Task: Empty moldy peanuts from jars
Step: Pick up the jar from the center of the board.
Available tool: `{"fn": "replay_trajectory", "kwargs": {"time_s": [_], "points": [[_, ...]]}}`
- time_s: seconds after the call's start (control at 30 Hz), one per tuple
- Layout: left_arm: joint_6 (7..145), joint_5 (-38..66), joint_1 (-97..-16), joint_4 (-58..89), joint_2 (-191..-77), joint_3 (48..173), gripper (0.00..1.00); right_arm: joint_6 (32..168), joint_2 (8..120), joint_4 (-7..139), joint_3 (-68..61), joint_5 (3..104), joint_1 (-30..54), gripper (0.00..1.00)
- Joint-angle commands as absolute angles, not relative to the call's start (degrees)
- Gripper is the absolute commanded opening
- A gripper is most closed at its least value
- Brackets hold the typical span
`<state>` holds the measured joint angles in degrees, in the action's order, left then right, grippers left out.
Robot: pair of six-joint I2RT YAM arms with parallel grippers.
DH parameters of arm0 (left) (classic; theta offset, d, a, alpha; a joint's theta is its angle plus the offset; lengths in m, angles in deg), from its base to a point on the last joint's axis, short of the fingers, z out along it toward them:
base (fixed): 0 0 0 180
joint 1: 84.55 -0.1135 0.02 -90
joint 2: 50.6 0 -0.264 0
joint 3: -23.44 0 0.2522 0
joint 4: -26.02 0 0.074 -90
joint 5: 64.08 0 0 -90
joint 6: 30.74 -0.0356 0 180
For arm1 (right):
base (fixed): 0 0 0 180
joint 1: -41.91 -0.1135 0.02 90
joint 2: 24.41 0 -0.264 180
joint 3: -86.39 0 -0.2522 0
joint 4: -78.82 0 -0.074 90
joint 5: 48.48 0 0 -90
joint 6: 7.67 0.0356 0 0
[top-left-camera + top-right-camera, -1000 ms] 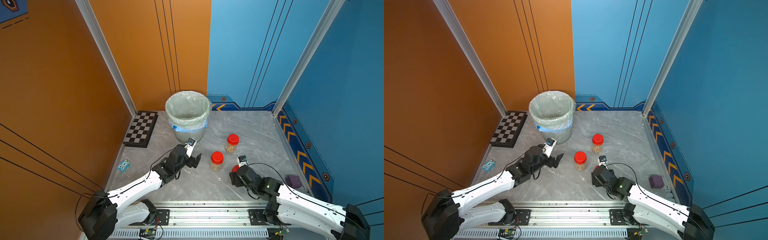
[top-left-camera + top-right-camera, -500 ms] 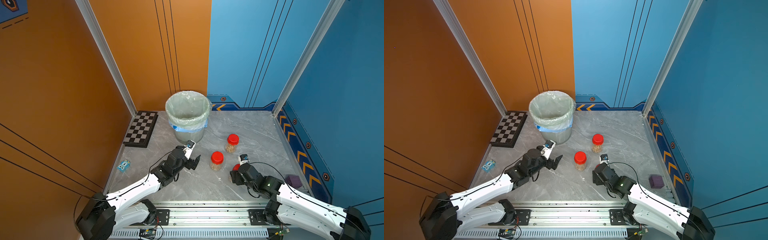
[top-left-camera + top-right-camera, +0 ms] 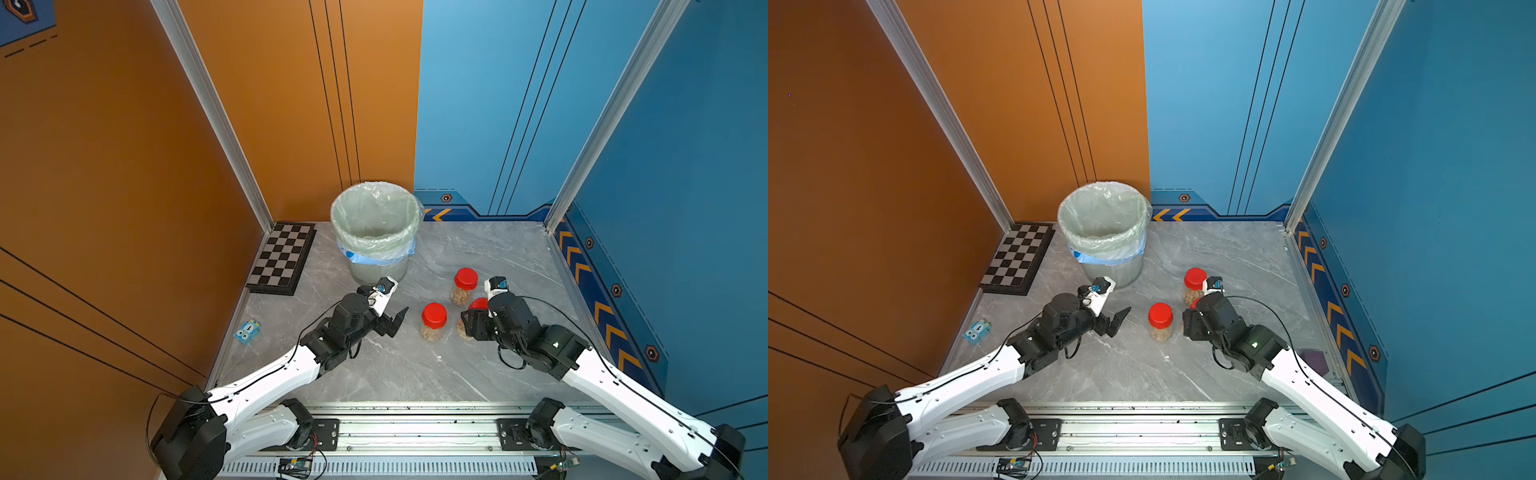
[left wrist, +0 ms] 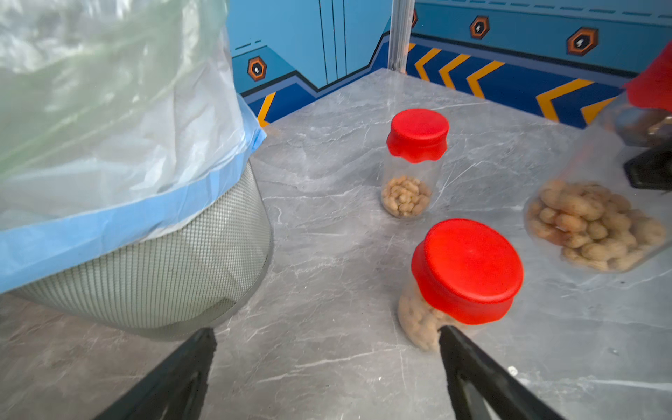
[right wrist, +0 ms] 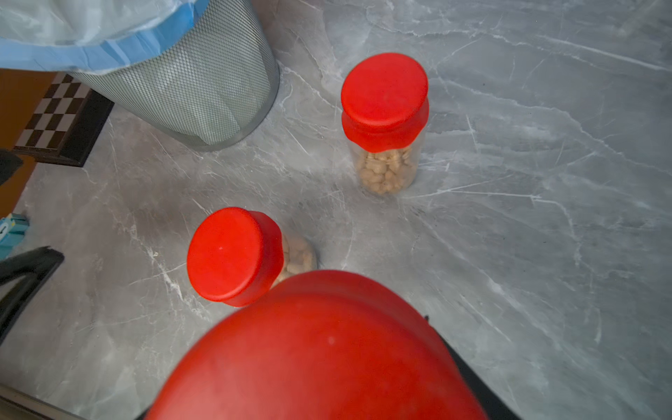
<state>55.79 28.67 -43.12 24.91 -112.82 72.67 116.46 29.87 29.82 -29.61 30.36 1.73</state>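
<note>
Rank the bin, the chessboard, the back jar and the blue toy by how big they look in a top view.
1. bin
2. chessboard
3. back jar
4. blue toy

The last two look close. The jar stands taller, so its lid is nearer the camera, and that order is unsure.

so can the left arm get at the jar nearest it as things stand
Probably yes. The left gripper is open and pointed at that jar, with only bare table between them; the bin stands off to one side.
</note>
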Motion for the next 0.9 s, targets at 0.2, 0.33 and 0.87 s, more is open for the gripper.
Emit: {"fn": "replay_trajectory", "kwargs": {"time_s": [0.2,0.33,0.87], "points": [[48.1,22.5,-39.7,29.5,-115.3,79.9,0.98,111.9,45.9,24.1,-5.2,39.8,4.3,0.48],[47.1,21.4,-39.6,29.7,-118.5,83.1,0.98,109.7,51.9,22.1,3.5,42.5,4.4,0.49],[51.2,17.5,-42.3,31.3,-126.5,88.0,0.98,108.7,58.0,22.8,9.9,47.2,4.2,0.49]]}}
